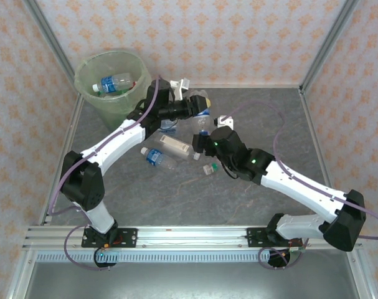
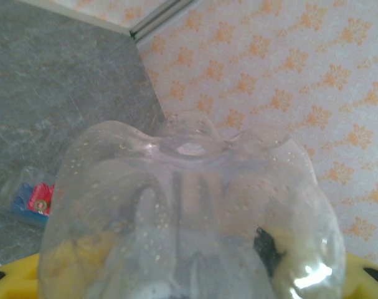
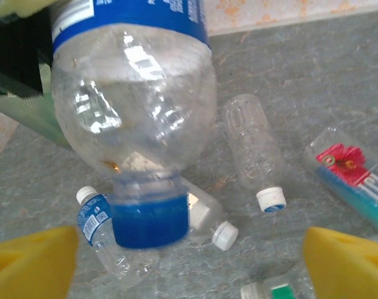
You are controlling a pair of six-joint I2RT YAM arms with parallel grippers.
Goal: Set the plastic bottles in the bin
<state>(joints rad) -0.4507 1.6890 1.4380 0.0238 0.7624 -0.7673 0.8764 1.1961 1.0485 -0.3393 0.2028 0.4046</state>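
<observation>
Left gripper [image 1: 195,103] clamped on the blue-capped clear bottle [image 3: 136,124], right gripper [image 3: 189,261] gaping wide and empty, so best swing it high over the bin [image 1: 106,111] rim before releasing.

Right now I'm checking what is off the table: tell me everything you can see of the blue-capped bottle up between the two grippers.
The blue-capped bottle is clear thin plastic, dented in places, with a blue label band round its body and fine droplets inside; it looks nearly empty. It hangs cap-down in the air above the table. The left gripper holds it by the body; the right gripper sits below it, yellow pads wide apart, touching nothing.
</observation>
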